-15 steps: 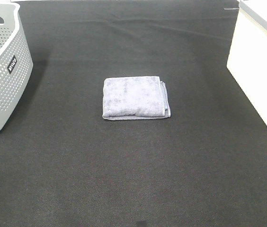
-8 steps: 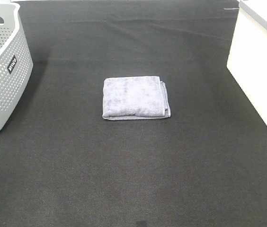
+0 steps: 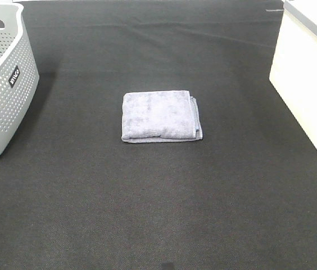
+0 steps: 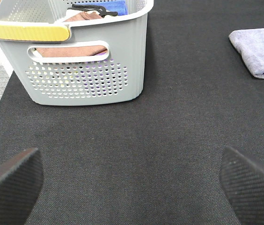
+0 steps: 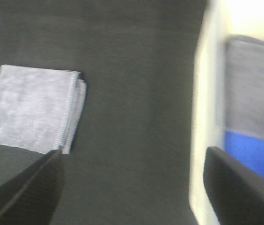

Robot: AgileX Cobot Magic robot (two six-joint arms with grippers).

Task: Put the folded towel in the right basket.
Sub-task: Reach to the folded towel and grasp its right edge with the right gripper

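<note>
Lavender terry, folded square: the folded towel [image 3: 160,116] lies flat and untouched on the black tabletop [image 3: 147,214], well apart from both baskets. My right pincer [image 5: 132,187] hangs released, jaws spread wide. The towel is ahead of it beyond one finger, and the cream wall of the right basket [image 5: 201,117] is ahead beyond the other. My left pincer [image 4: 132,187] is likewise spread and empty, with the grey perforated basket [image 4: 90,70] in front of it and the towel far off to its side. The risk I see is the towel's layered edge, which faces the right basket. A shallow pinch there could take only the top folds and let the bundle fall open. Carried low, the towel could snag the basket's rim. The right wrist picture is blurred, so my aim is uncertain.
</note>
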